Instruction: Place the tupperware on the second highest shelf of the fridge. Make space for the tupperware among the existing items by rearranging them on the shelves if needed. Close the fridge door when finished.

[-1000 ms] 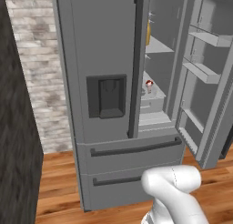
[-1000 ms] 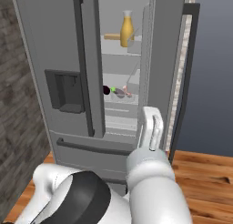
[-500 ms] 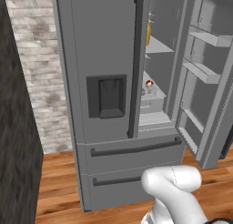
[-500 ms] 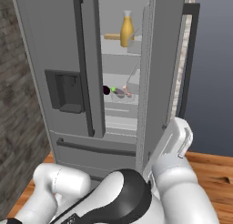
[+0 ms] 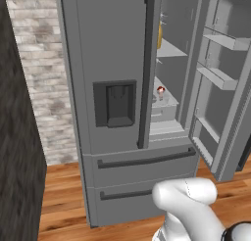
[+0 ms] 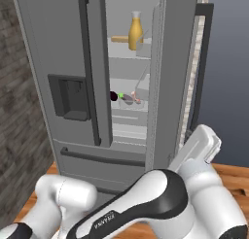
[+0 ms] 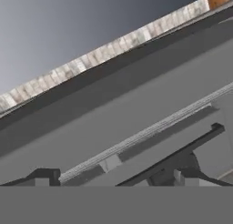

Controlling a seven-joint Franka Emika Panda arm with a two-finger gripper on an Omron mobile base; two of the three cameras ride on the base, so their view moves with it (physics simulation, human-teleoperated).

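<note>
The fridge stands with its dispenser door shut and the right fridge door swung wide open, pale bins on its inner side. On an upper shelf stand the tall orange-yellow bottle and, left of it, a small yellowish item. From the left, the bottle peeks past the door handle. I cannot make out the tupperware. My white hand hangs low beside the open door's edge. My gripper is open and holds nothing; it faces a grey door panel with a dark handle.
A lower shelf carries small items: a dark ball, a green one and a red-topped piece. Two drawers close the fridge's bottom. A brick wall and a dark panel stand left. My elbow fills the foreground.
My hand has swung right and down, from in front of the fridge opening to beside the open door's edge. The elbow has risen into the right base view. The fridge items have not moved.
</note>
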